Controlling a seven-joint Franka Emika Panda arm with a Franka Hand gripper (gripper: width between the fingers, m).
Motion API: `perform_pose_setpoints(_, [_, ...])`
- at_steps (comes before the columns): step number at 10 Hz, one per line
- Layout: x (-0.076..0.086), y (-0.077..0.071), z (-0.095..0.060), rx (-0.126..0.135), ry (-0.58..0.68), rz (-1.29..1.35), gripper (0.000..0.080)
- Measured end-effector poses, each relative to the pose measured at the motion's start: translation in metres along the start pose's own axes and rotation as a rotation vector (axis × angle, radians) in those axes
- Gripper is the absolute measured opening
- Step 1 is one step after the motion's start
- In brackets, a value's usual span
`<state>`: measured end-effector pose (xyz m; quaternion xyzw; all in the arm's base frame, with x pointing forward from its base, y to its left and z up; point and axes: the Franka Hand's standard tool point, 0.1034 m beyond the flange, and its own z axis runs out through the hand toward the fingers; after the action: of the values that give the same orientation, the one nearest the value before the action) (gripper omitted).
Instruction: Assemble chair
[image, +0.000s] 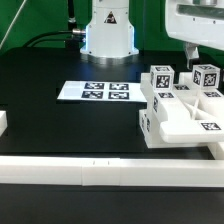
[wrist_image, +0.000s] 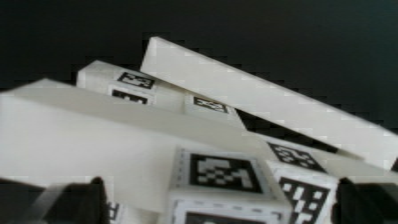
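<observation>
The black surface (image: 60, 125) carries everything here, with a long low white border rail (image: 90, 172) along its near edge and the marker board (image: 96, 91) lying flat toward the middle, right beside the chair. The robot's base (image: 108, 35) stands at the far side.

The chair (image: 185, 112) sits at the exterior view's right, just behind the rail — a chunky white body of joined blocks and a flat panel, with several tagged cubes standing on its upper side. One of these, the far cube (image: 206, 74), lies directly beneath the arm, and a second tagged cube (image: 161, 78) stands just beside it toward the exterior view's left.

The pincer (image: 196, 50) hangs just over that far cube. In the wrist view its dark fingertips (wrist_image: 84, 195) show at the picture's edge, set apart, with a tagged block (wrist_image: 226, 170) between and beyond them and nothing clamped between them — so I judge it released, jaws spread, holding no part. Whether a pad touches the cube cannot be told.

The step in hand looks like the screwing of a small cube onto the assembled body. Most of the chair already reads as one piece, so the task seems well along. The next move calls for closing on the cube again, and only later a look for whichever loose part remains; none is plainly visible on the surface.
</observation>
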<state>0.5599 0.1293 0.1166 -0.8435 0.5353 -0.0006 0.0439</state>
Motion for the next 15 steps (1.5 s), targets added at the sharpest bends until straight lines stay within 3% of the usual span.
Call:
perform_pose_setpoints(6, [0.0023, 0.0007, 0.0026, -0.011, 0.011, -0.576, 0.0649])
perform_pose_setpoints(12, [0.0057, -0.0028, 0.0011, -0.068, 0.041, -1.148, 0.0649])
perform_pose_setpoints(14, [0.0042, -0.0038, 0.0015, -0.074, 0.052, -1.234, 0.0649])
perform_pose_setpoints(15, [0.0054, -0.0035, 0.0014, -0.074, 0.052, -1.233, 0.0534])
